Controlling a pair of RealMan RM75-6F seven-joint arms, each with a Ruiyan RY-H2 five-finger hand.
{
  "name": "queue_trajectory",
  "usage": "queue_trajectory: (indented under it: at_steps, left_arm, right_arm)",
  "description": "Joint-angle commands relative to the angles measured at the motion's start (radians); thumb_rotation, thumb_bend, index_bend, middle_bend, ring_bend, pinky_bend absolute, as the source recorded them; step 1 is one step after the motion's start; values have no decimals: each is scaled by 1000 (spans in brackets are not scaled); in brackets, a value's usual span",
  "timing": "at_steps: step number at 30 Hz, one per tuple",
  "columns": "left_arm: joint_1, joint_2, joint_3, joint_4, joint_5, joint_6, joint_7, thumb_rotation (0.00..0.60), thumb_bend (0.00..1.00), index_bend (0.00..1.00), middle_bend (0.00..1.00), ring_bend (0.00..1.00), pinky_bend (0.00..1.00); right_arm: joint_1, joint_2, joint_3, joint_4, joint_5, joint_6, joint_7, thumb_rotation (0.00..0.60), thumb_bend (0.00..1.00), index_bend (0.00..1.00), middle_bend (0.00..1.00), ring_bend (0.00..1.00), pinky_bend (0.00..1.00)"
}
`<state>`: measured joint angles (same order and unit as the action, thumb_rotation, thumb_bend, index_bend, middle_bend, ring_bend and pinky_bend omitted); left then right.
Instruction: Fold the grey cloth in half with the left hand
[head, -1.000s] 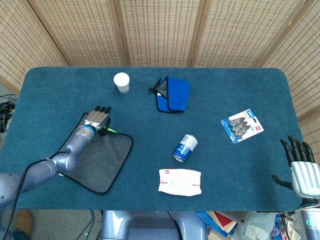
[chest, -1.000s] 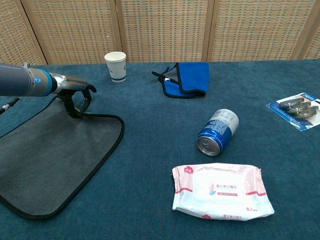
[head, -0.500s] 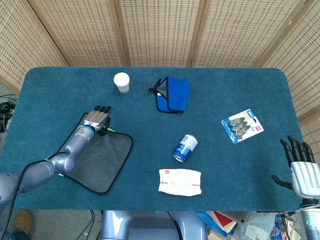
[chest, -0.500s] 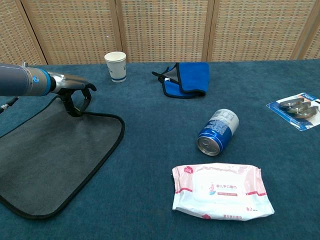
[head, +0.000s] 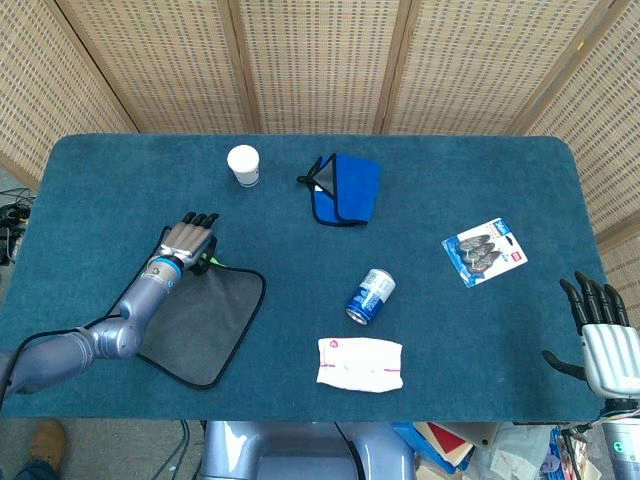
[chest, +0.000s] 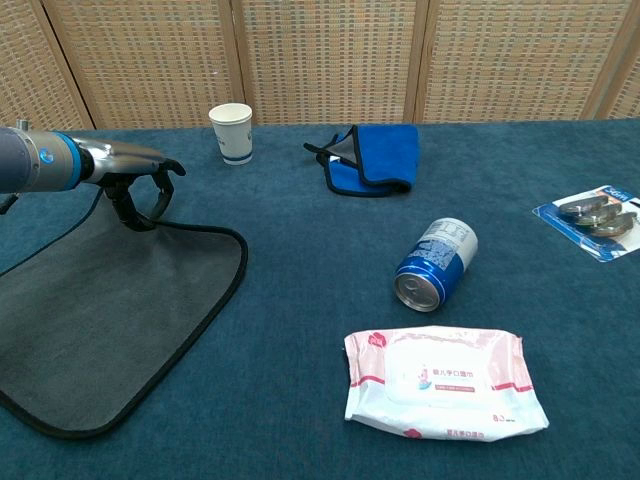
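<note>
Above the left part of the blue-carpeted table (head: 450, 180), well short of the woven-cane wall panels (head: 320, 60), the left hand (head: 188, 242) hovers with fingers (chest: 150, 196) curled, empty, over the cloth's (chest: 100, 310) far corner.

A white paper cup (head: 243, 165) stands upright near the far edge of the blue-carpeted table (head: 480, 170), with a folded blue cloth (head: 345, 188) to its right. A blue drink can (head: 370, 296) lies on its side mid-table, a pack of wet wipes (head: 360, 363) near the front edge, and a blister pack (head: 485, 252) toward the right edge.
</note>
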<state>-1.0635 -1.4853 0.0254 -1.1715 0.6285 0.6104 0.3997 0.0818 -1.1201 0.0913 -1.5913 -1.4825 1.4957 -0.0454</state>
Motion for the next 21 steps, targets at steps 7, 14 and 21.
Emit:
queue_trajectory:
  at_steps: [7, 14, 21]
  left_arm:
    - [57, 104, 61, -276, -97, 220, 133, 600, 439, 608, 0, 0, 0]
    - [130, 138, 80, -377, 27, 312, 107, 600, 439, 608, 0, 0, 0]
    - [209, 153, 120, -422, 119, 390, 104, 600, 439, 608, 0, 0, 0]
  right_arm:
    - [-4, 8, -5, -2, -15, 9, 26, 600, 0, 0, 0, 0, 0]
    - [-2, 10, -9, 1, -18, 1, 37, 600, 0, 0, 0, 0, 0]
    - [-2, 16, -9, -3, -22, 3, 52, 600, 0, 0, 0, 0, 0]
